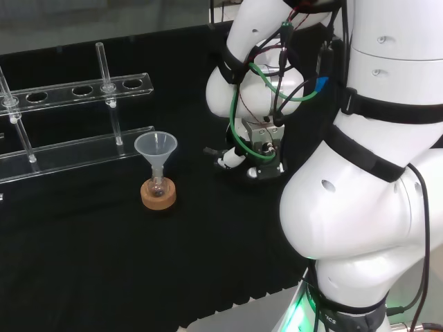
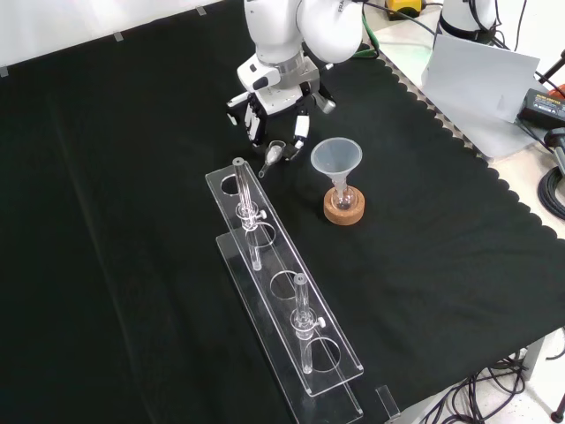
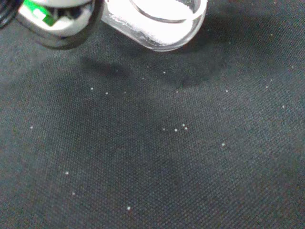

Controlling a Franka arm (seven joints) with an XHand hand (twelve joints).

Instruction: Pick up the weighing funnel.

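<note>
The weighing funnel (image 2: pixel 274 155), a small clear scoop with a short stem, is held just above the black cloth next to the end of the tube rack. In the wrist view the weighing funnel (image 3: pixel 159 21) looks large and white inside. The hand (image 2: pixel 279 104) hovers right over it, and its straight fingers (image 2: pixel 300 129) point down on either side and grip it. In the head view the hand (image 1: pixel 257 149) is low over the cloth, half hidden by the arm's cables and links.
The big funnel (image 2: pixel 335 157) stands in a small flask on a cork ring (image 2: pixel 343 210), just right of the weighing funnel in the front view. One clear two-level tube rack (image 2: pixel 291 300) with upright rods runs towards the front edge. A grey box (image 2: pixel 477 84) sits off the cloth.
</note>
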